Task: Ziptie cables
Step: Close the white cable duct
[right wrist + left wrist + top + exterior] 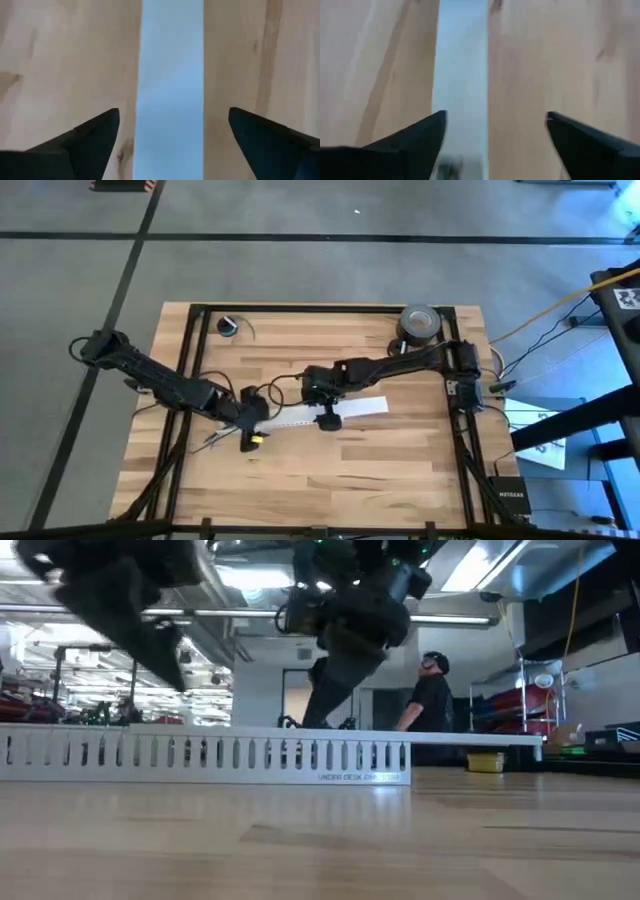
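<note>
The left gripper (250, 420) hangs over one end of the white slotted strip (330, 412), its fingers (415, 145) spread wide and holding nothing, with the strip running straight between them in the left wrist view. The right gripper (327, 418) hangs over the same strip nearer its middle, just beside the left one, and its fingers (85, 145) are spread equally wide and empty, the strip centred between them. The strip lies flat on the wooden table (380, 480); its long axis runs from the left gripper past the right gripper and on toward the right arm's base, rising slightly toward the table's far side. In the low view it shows as a long slotted wall lying across the table.

Near the left gripper, on its arm's side, a few thin grey strands (215, 438) lie on the wood; whether these are the cables I cannot tell, and their direction is not clear. The ziptie cannot be made out in any view.

Well away from both grippers, a roll of grey tape (420, 323) sits at the table's far corner on the right arm's side. A person (428, 690) stands in the room beyond the table.
</note>
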Controlling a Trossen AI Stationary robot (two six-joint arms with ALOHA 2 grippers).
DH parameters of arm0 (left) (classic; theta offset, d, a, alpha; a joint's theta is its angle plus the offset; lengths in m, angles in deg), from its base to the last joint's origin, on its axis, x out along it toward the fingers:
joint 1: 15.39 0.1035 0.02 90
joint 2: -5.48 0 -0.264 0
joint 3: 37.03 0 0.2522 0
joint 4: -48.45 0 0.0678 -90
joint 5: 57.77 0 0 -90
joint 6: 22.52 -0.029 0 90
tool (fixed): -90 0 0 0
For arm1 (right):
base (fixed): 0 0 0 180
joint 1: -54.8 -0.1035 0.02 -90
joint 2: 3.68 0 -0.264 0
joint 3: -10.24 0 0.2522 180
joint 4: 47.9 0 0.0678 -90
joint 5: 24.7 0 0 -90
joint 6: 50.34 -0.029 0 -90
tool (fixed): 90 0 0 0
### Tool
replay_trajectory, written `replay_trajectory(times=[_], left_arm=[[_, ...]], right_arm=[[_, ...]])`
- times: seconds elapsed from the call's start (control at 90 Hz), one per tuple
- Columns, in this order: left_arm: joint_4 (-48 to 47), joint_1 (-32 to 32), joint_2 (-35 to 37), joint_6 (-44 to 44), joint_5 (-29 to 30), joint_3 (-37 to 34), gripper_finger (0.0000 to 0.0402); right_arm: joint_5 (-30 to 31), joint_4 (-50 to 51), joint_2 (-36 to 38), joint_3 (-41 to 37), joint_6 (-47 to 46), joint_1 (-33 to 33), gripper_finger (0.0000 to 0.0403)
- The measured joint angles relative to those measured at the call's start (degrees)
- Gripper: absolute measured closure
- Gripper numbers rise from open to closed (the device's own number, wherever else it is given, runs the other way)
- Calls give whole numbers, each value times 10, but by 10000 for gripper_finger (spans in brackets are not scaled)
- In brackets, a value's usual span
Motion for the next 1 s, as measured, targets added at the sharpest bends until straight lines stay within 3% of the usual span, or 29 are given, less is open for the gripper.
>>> replay_trajectory(times=[0.133,0.289,0.411,0.644,1.0], left_arm=[[-38,-53,0,58,63,-33,76],[26,-67,1,71,111,-77,76],[57,-61,0,64,127,-104,78],[162,-52,0,39,105,-143,101],[164,-52,0,55,105,-148,165]], right_arm=[[-2,-124,4,-59,-26,-4,47],[4,-229,4,-91,-48,-9,47],[12,-245,3,-93,-50,-11,47],[8,-242,3,-93,-48,-11,47],[9,-227,-5,-94,-50,-11,92]])
